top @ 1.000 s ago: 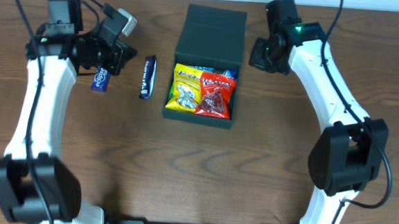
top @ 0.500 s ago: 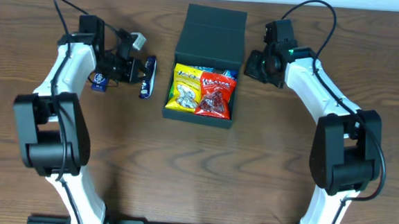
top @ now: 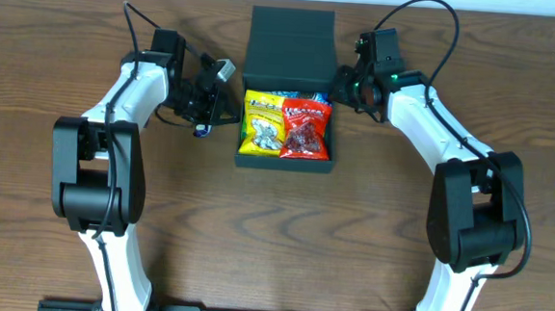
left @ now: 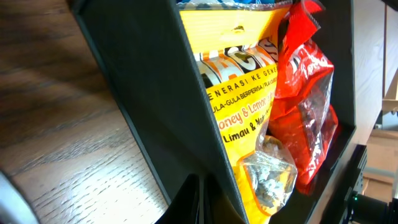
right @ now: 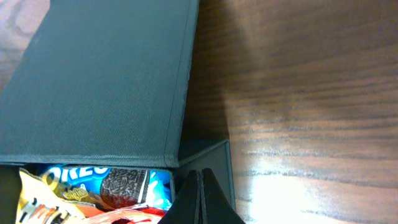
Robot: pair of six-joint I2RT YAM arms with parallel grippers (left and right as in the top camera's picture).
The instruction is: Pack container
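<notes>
The dark teal container [top: 285, 164] stands at the table's middle back, its flap lid [top: 291, 45] open toward the far side. In it lie a yellow packet [top: 263, 124], a red packet [top: 306, 128] and a blue Oreo packet [top: 300, 96]. My left gripper [top: 230, 109] is shut and empty, its tips against the container's outer left wall [left: 143, 81]. My right gripper [top: 343, 85] is shut and empty, at the container's right wall near the hinge. The right wrist view shows the lid [right: 106, 81], the Oreo packet [right: 118, 186] and the shut fingers [right: 200, 199].
A dark blue snack packet [top: 200, 129] lies on the wood table just left of the container, mostly hidden under my left gripper. The left wrist view shows the yellow packet [left: 249, 93] and the red packet [left: 305, 106] from close up. Cables loop above both arms.
Both arms swung in to the container's sides. The container turned from skewed to square and shifted slightly right. The small blue packet near the left gripper is out of sight.
</notes>
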